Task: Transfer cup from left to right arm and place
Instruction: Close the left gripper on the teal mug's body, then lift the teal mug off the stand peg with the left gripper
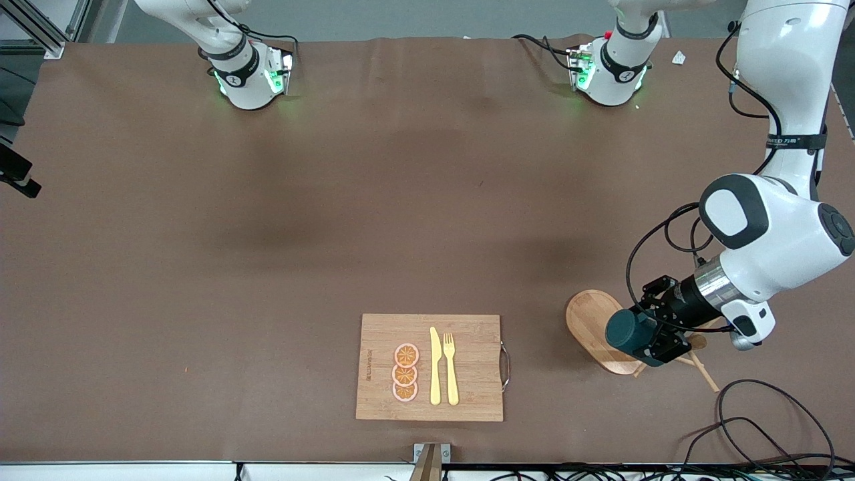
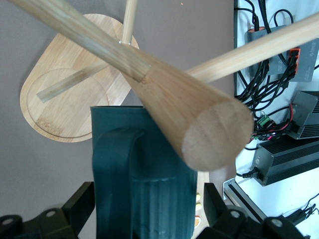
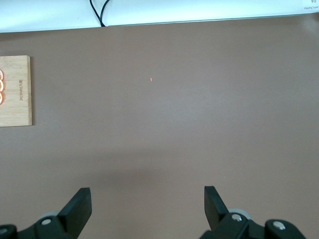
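Closing on cup (image 1: 631,332): left tool (image 1: 658,344) over wooden stand (image 1: 591,327) | right tool (image 3: 147,206) agape, waiting | brown table (image 1: 267,234)

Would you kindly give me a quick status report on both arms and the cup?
Left pincer closing on the cup, over the oval wooden stand. Right pincer open, waiting over bare table. Stand's wooden pegs close by the cup.

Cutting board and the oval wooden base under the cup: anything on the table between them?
Nothing: the front view shows only bare brown table between the cutting board and the oval wooden base.
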`<act>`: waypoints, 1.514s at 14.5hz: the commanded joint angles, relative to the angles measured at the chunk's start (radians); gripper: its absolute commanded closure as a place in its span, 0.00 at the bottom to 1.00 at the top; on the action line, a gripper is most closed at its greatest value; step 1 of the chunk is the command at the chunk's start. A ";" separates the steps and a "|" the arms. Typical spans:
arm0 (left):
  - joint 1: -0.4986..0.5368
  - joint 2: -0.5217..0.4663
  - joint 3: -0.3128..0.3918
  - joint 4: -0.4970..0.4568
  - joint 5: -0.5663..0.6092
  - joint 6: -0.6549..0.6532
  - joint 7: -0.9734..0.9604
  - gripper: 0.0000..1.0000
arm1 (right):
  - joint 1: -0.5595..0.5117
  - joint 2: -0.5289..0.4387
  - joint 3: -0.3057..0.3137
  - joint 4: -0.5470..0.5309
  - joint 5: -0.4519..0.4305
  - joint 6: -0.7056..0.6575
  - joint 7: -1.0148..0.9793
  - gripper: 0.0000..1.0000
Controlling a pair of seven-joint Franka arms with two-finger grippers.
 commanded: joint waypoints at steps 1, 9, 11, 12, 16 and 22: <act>-0.002 0.011 -0.002 0.013 -0.019 0.009 0.005 0.14 | -0.024 -0.004 0.019 0.000 -0.003 -0.006 0.000 0.00; 0.001 -0.028 -0.010 0.016 -0.016 -0.023 -0.013 0.36 | -0.025 -0.004 0.020 0.000 -0.003 -0.006 0.001 0.00; 0.004 -0.067 -0.011 0.018 -0.008 -0.088 -0.012 0.36 | -0.024 -0.004 0.020 0.000 -0.003 -0.006 0.001 0.00; 0.004 -0.084 -0.011 0.018 -0.007 -0.117 -0.013 0.36 | -0.024 -0.004 0.020 0.000 -0.003 -0.006 0.001 0.00; -0.059 -0.121 -0.022 0.018 0.030 -0.165 -0.051 0.36 | -0.024 -0.004 0.020 0.000 -0.002 -0.006 0.001 0.00; -0.341 -0.036 -0.022 0.110 0.381 -0.157 -0.231 0.35 | -0.024 -0.004 0.020 0.000 -0.003 -0.006 0.000 0.00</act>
